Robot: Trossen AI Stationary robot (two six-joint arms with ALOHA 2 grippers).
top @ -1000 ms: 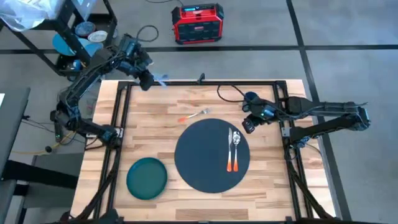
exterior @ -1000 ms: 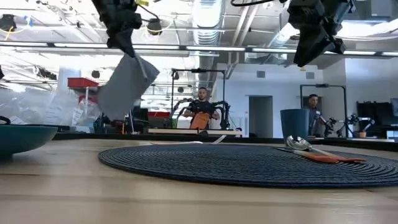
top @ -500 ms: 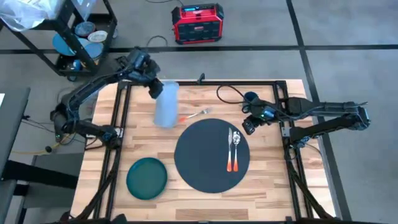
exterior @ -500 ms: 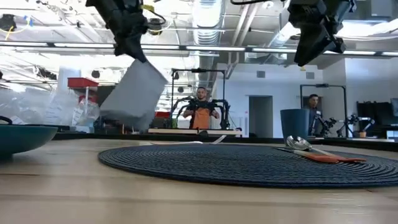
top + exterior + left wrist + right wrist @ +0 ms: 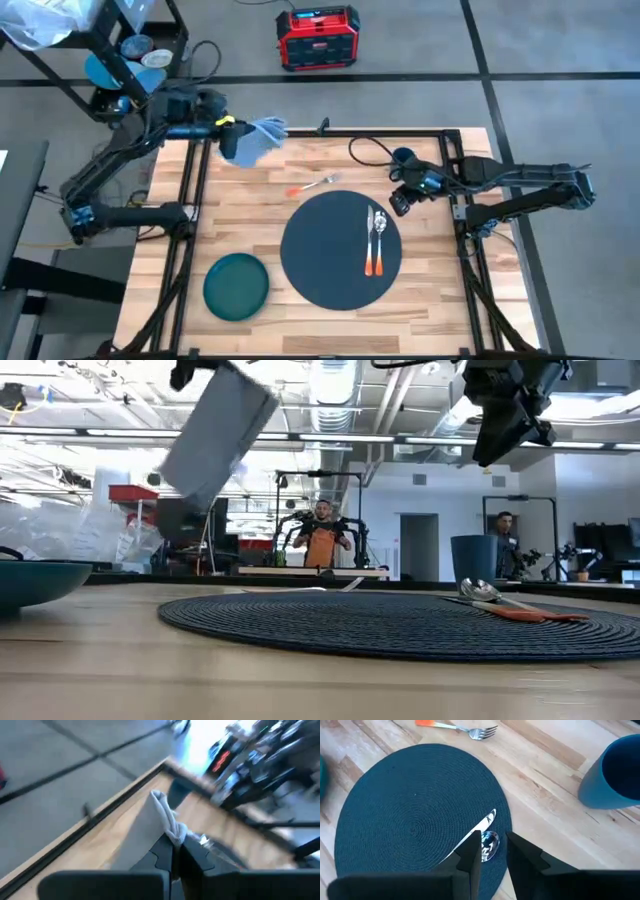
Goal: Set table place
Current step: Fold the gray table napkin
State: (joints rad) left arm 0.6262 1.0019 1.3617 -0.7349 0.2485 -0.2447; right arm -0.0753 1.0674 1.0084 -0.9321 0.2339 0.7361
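Left gripper (image 5: 232, 140) raised above far-left corner of table (image 5: 240, 215), fingers (image 5: 165, 856) pinched together on pale blue-grey cloth (image 5: 262, 133); cloth hangs clear of the top, trailing from the tips toward the mat side. In low view, cloth (image 5: 215, 430) tilted, high above table edge.

Right gripper (image 5: 400, 201) held above table just beyond far-right rim of mat (image 5: 335, 250), fingers (image 5: 470, 857) slightly apart, nothing between them. Seen past the fingertips in right wrist view: spoon (image 5: 489, 842) & knife (image 5: 480, 827) lying on mat (image 5: 415, 825), w/ orange handles (image 5: 371, 264) toward near edge.

Mat flat at table centre, below & inboard of right gripper, well apart from left gripper. Fork (image 5: 312, 185), orange handle, on bare wood just beyond mat's far-left rim, between mat & left gripper. Blue cup (image 5: 403, 158) upright near far edge, just beside right gripper. Green plate (image 5: 236, 286) at near-left, apart from mat, well away from both grippers.

Two persons visible in room behind table in low view.
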